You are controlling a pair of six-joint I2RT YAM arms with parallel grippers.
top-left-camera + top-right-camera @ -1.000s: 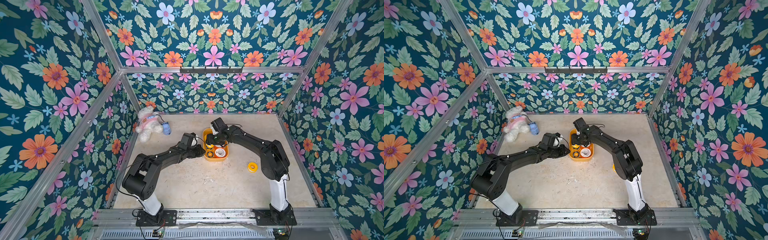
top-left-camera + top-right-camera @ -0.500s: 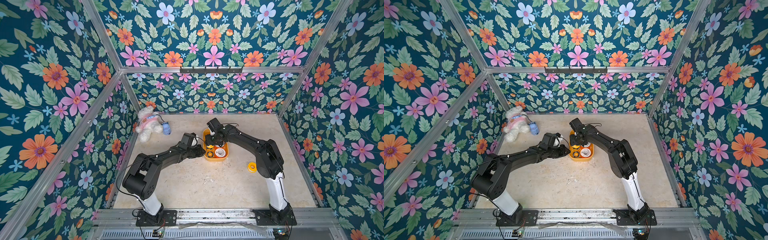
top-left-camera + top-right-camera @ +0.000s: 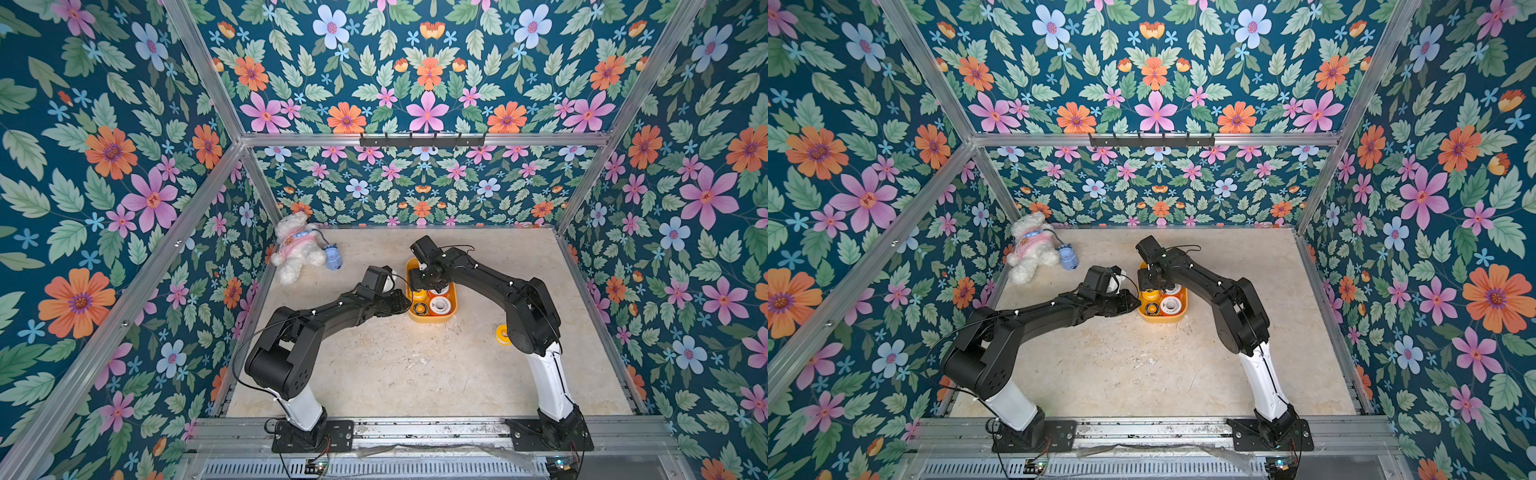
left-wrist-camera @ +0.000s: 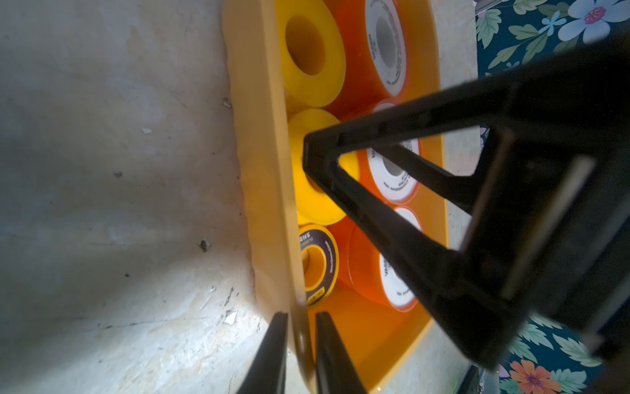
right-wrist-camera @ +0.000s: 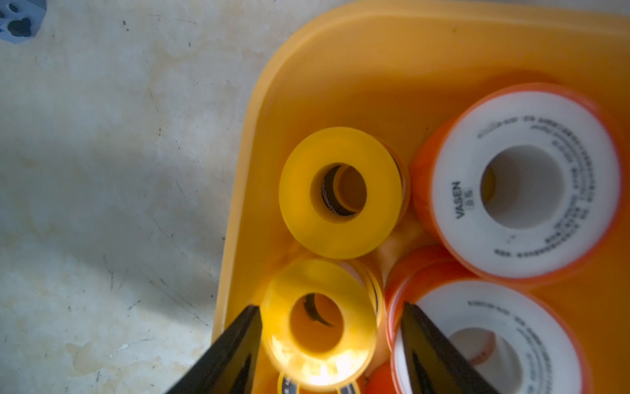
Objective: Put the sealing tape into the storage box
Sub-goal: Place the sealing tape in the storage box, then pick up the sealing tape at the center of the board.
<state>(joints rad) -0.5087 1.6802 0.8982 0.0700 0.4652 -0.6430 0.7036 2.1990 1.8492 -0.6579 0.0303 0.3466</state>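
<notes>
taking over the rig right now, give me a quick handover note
Left tool: shut on the side wall of the storage box, pinching it.
Right tool: open inside the box, jaws either side of a yellow spool, not clamping it.
Done: several spools lie in the box.
Left: one loose yellow spool lies on the table, to be picked up and boxed.

- The storage box (image 3: 432,319) sits mid-table (image 3: 415,374), nearer the far edge.
- Several spools (image 3: 441,306) lie side by side inside it.
- A lone spool (image 3: 503,333) lies toward the right edge, well apart from the box.
- The plush toy (image 3: 297,249) lies in the far left corner.
- The left gripper (image 4: 300,319) straddles the box's left wall.
- The right gripper (image 5: 330,305) hangs over the spools inside.
</notes>
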